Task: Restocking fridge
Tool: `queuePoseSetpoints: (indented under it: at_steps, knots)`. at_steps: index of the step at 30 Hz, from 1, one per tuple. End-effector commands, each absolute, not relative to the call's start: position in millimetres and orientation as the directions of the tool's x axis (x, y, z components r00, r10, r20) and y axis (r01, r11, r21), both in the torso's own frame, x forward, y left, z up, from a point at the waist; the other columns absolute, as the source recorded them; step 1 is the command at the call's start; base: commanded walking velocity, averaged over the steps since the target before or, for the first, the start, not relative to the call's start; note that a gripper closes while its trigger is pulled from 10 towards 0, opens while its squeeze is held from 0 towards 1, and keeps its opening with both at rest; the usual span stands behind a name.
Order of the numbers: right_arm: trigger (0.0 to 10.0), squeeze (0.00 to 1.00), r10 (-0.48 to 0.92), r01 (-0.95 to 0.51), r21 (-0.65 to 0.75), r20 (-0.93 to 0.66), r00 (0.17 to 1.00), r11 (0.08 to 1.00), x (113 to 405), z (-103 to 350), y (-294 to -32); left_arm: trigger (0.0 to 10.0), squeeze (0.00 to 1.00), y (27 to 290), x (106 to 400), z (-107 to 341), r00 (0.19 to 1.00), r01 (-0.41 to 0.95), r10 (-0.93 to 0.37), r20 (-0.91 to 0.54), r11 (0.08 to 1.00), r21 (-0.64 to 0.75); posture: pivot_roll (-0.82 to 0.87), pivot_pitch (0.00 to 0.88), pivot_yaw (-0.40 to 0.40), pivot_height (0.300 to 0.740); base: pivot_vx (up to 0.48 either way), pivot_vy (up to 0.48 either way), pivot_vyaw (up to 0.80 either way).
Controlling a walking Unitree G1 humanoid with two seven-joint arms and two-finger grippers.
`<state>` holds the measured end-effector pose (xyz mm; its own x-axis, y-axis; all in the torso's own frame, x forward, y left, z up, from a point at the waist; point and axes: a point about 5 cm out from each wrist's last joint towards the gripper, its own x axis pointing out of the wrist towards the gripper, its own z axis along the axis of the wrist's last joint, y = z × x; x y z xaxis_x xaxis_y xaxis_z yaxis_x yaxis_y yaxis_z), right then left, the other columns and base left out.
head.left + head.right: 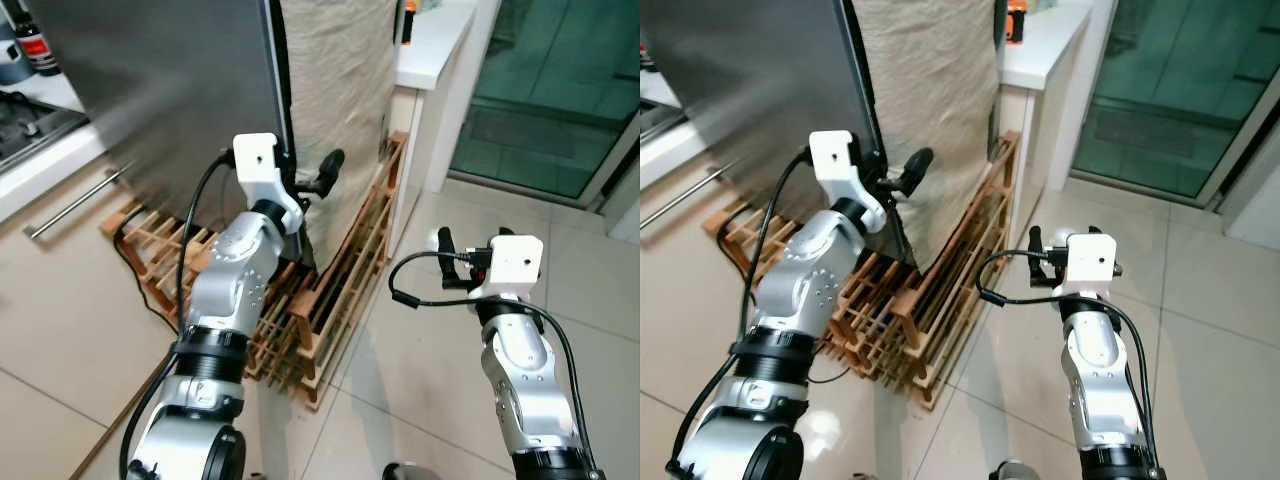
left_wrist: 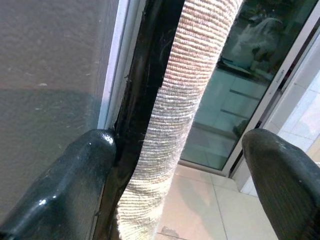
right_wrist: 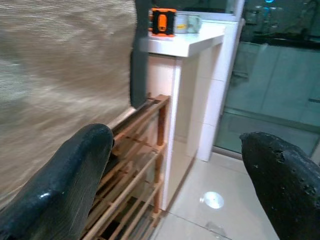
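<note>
The fridge's steel side wall stands at the upper left, with a black seal (image 2: 145, 100) along its edge. A beige cloth (image 1: 340, 90) hangs over the fridge's door. My left gripper (image 1: 310, 180) is open at that door edge: one finger (image 2: 75, 185) rests against the seal and side wall, the other finger (image 2: 285, 180) lies beyond the cloth. My right gripper (image 1: 445, 255) hangs open over the floor tiles at the right, holding nothing, and points toward the cloth and the rack (image 3: 145, 150).
A wooden slatted rack (image 1: 330, 300) lies on the floor under the fridge, with a black cable beside it. A white counter (image 1: 430, 45) with an orange object (image 3: 162, 21) stands behind it. Glass sliding doors (image 1: 550, 90) are at the right; a stove (image 1: 25, 120) and a drawer handle (image 1: 75, 200) are at the left.
</note>
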<state>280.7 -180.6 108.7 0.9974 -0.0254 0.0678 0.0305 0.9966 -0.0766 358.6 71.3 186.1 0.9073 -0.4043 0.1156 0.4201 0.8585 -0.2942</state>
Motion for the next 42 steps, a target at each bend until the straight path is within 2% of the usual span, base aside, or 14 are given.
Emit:
queuePoseSetpoints:
  at_steps: [1,3,6,8,10,17,22,26,29,30,32,33,34,42]
  knots:
    - [10.0,0.0,-0.021,0.028,-0.08,0.081,0.997,0.996,281.5,112.3,-180.3,10.0,0.0,50.6,359.6,194.7,0.856,0.516,-0.497,0.141,0.813,-0.268,-0.18,0.0,0.056,0.74,0.0,0.0,0.0]
    - [10.0,0.0,-0.022,0.029,-0.081,0.079,0.997,0.996,280.4,112.0,-181.4,10.0,0.0,43.2,359.1,197.6,0.834,0.551,-0.53,0.154,0.79,-0.269,-0.19,0.0,0.057,0.74,0.0,0.0,0.0]
    - [10.0,0.0,-0.028,0.031,-0.081,0.038,0.999,0.996,273.4,104.1,-185.2,10.0,0.0,11.2,348.3,208.9,0.685,0.727,-0.694,0.221,0.629,-0.276,-0.19,0.0,0.059,0.74,0.0,0.0,0.0]
    - [10.0,0.0,-0.004,0.004,-0.081,-0.002,1.0,0.997,266.3,96.7,-182.3,10.0,0.0,-16.1,336.5,209.5,0.523,0.837,-0.816,0.245,0.439,-0.326,-0.19,0.0,0.059,0.74,0.0,0.0,0.0]
    - [10.0,0.0,0.005,-0.006,-0.08,-0.013,1.0,0.997,264.5,94.8,-180.9,10.0,0.0,-22.9,333.4,209.2,0.483,0.855,-0.839,0.252,0.389,-0.343,-0.19,0.0,0.059,0.74,0.0,0.0,0.0]
    - [10.0,0.0,0.031,-0.033,-0.075,-0.027,0.999,0.997,257.6,92.6,-173.6,10.0,0.0,-86.2,288.8,238.6,0.088,0.943,-0.917,0.39,-0.049,-0.329,-0.26,0.0,0.087,0.74,0.0,0.0,0.0]
    - [10.0,0.0,0.034,-0.036,-0.077,-0.032,0.999,0.996,255.7,93.8,-173.7,10.0,0.0,-83.8,282.2,240.8,0.004,0.95,-0.916,0.401,-0.121,-0.286,-0.26,0.0,0.087,0.74,0.0,0.0,0.0]
    - [10.0,0.0,0.043,-0.046,-0.074,-0.034,0.998,0.996,254.6,94.7,-171.6,10.0,0.0,-47.0,306.0,238.1,0.194,0.954,-0.894,0.404,0.077,-0.288,-0.25,0.0,0.084,0.74,0.0,0.0,0.0]
    - [10.0,0.0,0.046,-0.048,-0.068,-0.028,0.999,0.997,257.3,96.1,-170.4,10.0,0.0,-13.3,321.5,223.1,0.384,0.916,-0.858,0.341,0.306,-0.259,-0.22,0.0,0.078,0.74,0.0,0.0,0.0]
    - [10.0,0.0,0.042,-0.043,-0.058,-0.014,0.999,0.997,262.8,99.7,-170.4,10.0,0.0,20.6,330.8,207.0,0.535,0.842,-0.793,0.292,0.47,-0.266,-0.21,0.0,0.076,0.74,0.0,0.0,0.0]
    - [10.0,0.0,0.04,-0.041,-0.054,-0.009,0.999,0.998,264.8,101.1,-170.4,10.0,0.0,32.4,332.6,201.5,0.581,0.811,-0.765,0.277,0.517,-0.275,-0.19,0.0,0.072,0.74,0.0,0.0,0.0]
    - [10.0,0.0,0.043,-0.043,-0.05,0.004,0.999,0.998,271.5,105.6,-169.6,10.0,0.0,68.5,334.1,184.6,0.71,0.702,-0.665,0.234,0.637,-0.319,-0.16,0.0,0.063,0.74,0.0,0.0,0.0]
    - [10.0,0.0,0.043,-0.043,-0.05,0.004,0.999,0.998,271.5,105.6,-169.6,10.0,0.0,68.5,334.1,184.6,0.71,0.702,-0.665,0.234,0.637,-0.319,-0.16,0.0,0.063,0.74,0.0,0.0,0.0]
    - [10.0,0.0,0.118,-0.117,-0.029,0.024,0.993,0.993,295.5,113.7,-154.7,10.0,0.0,180.0,302.0,139.6,0.967,0.253,-0.231,0.106,0.919,-0.301,-0.04,0.0,0.015,0.74,0.0,0.0,0.19]
